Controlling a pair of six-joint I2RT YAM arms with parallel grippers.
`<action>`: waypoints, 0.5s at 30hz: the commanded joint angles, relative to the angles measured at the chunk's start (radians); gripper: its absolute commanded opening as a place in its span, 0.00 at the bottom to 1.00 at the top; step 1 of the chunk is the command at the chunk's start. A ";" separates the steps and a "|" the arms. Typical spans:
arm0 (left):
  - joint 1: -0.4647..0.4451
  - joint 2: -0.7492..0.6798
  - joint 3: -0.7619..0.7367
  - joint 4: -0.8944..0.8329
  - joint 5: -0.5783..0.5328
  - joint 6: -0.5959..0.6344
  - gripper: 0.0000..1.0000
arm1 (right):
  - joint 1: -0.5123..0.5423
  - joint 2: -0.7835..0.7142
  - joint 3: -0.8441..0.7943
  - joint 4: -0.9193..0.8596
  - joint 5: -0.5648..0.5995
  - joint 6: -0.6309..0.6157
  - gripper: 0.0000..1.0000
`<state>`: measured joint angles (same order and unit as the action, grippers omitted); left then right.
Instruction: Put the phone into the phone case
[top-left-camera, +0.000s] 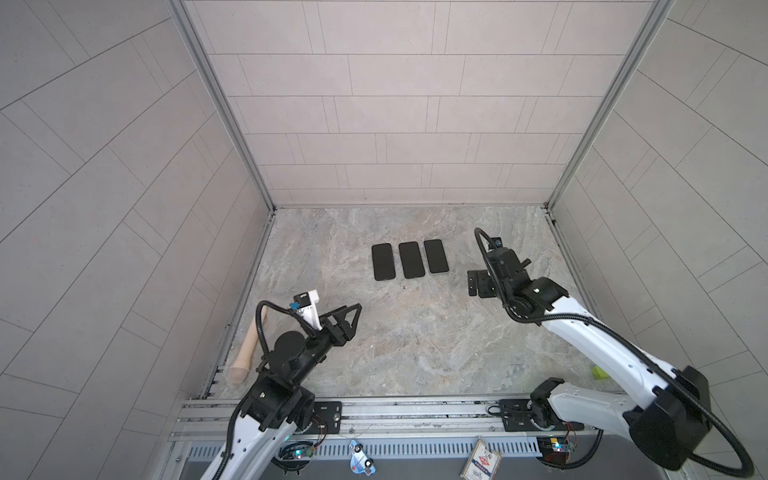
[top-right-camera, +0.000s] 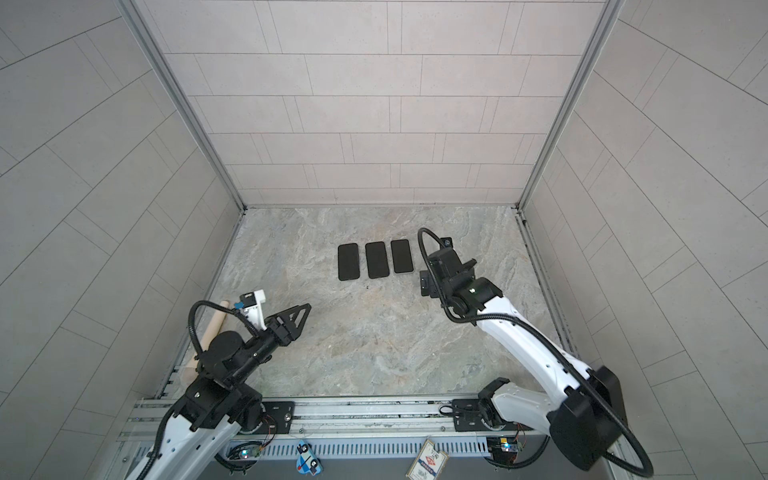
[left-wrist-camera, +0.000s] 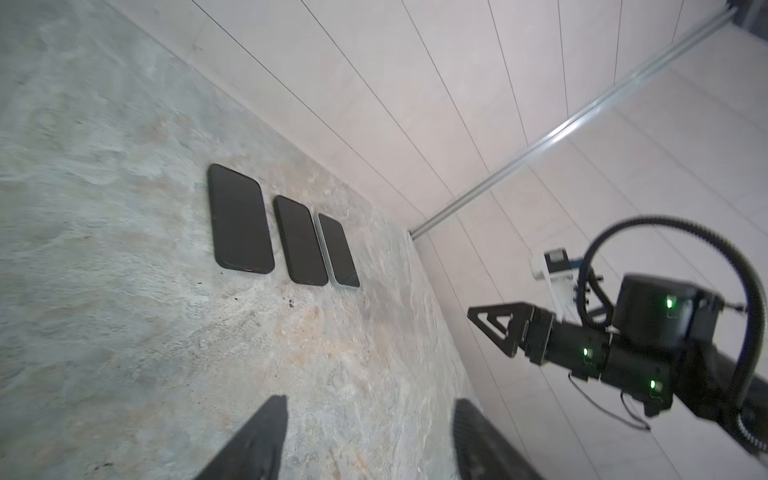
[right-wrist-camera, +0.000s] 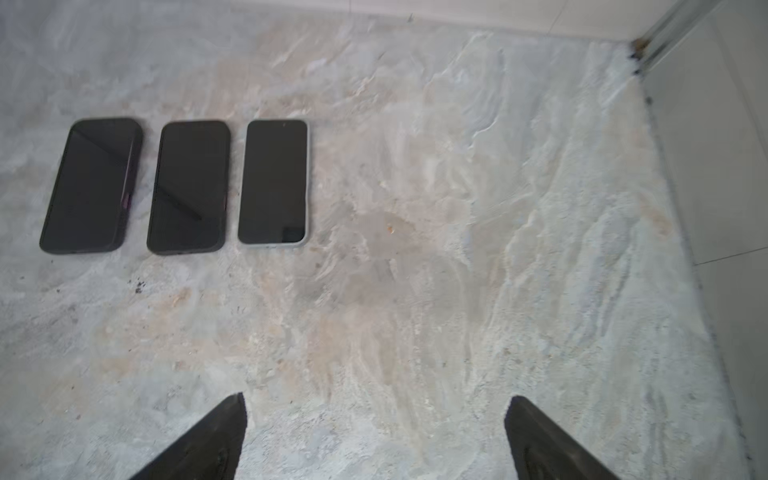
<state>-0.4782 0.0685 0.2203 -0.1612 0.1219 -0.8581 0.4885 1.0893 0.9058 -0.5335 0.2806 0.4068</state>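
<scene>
Three dark phones lie side by side, screens up, at the middle back of the marble table: left phone (top-left-camera: 382, 262), middle phone (top-left-camera: 411, 260), right phone (top-left-camera: 436, 256). The right wrist view shows thick black rims round the left phone (right-wrist-camera: 91, 185) and the middle phone (right-wrist-camera: 189, 187). The right phone (right-wrist-camera: 274, 183) has a pale rim that looks like a phone case (right-wrist-camera: 307, 187). My left gripper (top-left-camera: 347, 316) hovers open and empty at the front left, far from them. My right gripper (top-left-camera: 471, 282) is open and empty, to the right of the row.
A wooden pin (top-left-camera: 245, 353) lies along the left wall beside my left arm. A small green object (top-left-camera: 598, 372) sits at the front right edge. Grey walls close the table on three sides, and a metal rail (top-left-camera: 415, 411) runs along the front.
</scene>
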 joint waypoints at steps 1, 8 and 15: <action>0.000 -0.029 0.032 -0.238 -0.227 0.015 0.87 | -0.004 -0.143 -0.059 0.062 0.138 -0.015 1.00; 0.001 0.010 0.025 -0.285 -0.286 -0.028 0.87 | -0.023 -0.361 -0.272 0.259 0.260 -0.104 0.99; 0.001 -0.050 -0.010 -0.343 -0.404 -0.103 0.95 | -0.046 -0.476 -0.558 0.540 0.325 -0.291 0.98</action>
<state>-0.4778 0.0200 0.2344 -0.4538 -0.1928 -0.9070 0.4534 0.6521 0.4122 -0.1528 0.5434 0.2276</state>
